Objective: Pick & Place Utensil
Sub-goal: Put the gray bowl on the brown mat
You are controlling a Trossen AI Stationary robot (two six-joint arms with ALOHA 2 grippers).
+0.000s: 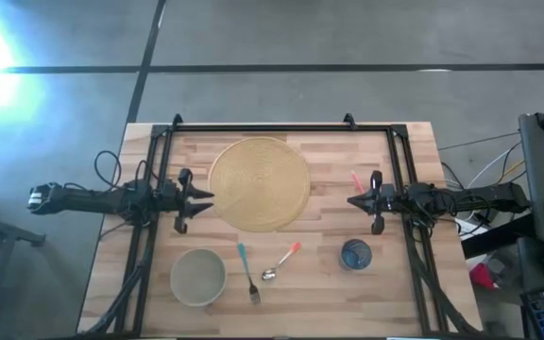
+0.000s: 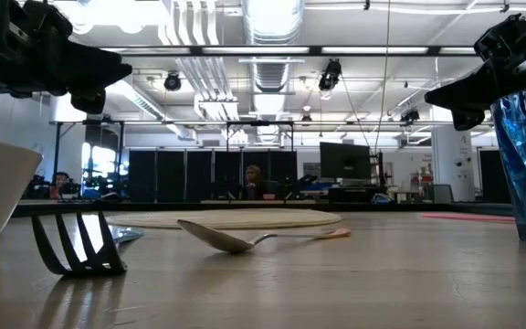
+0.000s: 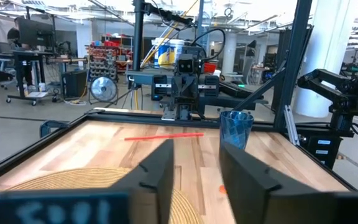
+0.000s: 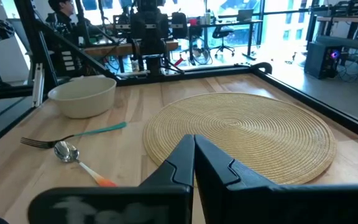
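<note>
Dark left arm — lies level at 9 o'clock of the table, reaching in over the black frame rail; left gripper (image 1: 206,200) has its fingers (image 3: 157,174) spread with a clear gap, holding nothing, tips just beside the edge of the woven placemat (image 1: 259,183).

Dark right arm — lies level at 3 o'clock, mirror pose; right gripper (image 1: 350,201) has its fingers pressed together, empty, tips pointing at the placemat across a strip of bare wood.

Placemat: round, at table centre toward 12 o'clock, bare on top.

Fork (image 1: 246,272), teal handle: flat on the wood at 6 o'clock, tines toward the near edge.

Spoon (image 1: 280,262), orange-tipped handle: just beside the fork on its 3 o'clock side, angled, bowl toward the fork; the two look apart.

Bowl (image 1: 197,277), pale: at 7 o'clock, near the fork.

Blue cup (image 1: 355,254): at 5 o'clock, upright, well apart from the spoon.

Red stick (image 1: 355,180): thin, by the right gripper toward 2 o'clock.

Open wood lies between both grippers and the utensils; the black frame (image 1: 263,127) borders the far and side edges.
</note>
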